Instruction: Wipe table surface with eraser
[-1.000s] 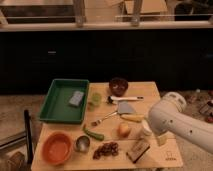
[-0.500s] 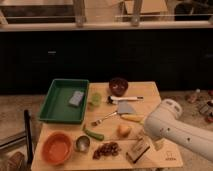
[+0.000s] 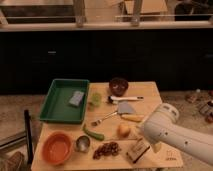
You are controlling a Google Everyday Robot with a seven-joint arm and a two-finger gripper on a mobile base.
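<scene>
One small eraser (image 3: 137, 150) at worktop (image 3: 150, 90) front, likely light and stiff; pinch long sides; gripper (image 3: 153, 145) just beside it, jaws' opening cannot tell

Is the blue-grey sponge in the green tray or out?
In: the sponge lies on the green tray's floor. The claw is beside the eraser at the table's near-right corner.

Green tray (image 3: 48, 102), orange bowl (image 3: 46, 149), dark brown eraser (image 3: 137, 150) with tan strip, light wooden table surface (image 3: 150, 92), pincer hidden behind white arm (image 3: 175, 137)

Matt wooden table surface (image 3: 150, 95), green plastic tray (image 3: 49, 108); gripper (image 3: 151, 144) beside eraser (image 3: 137, 150).
</scene>
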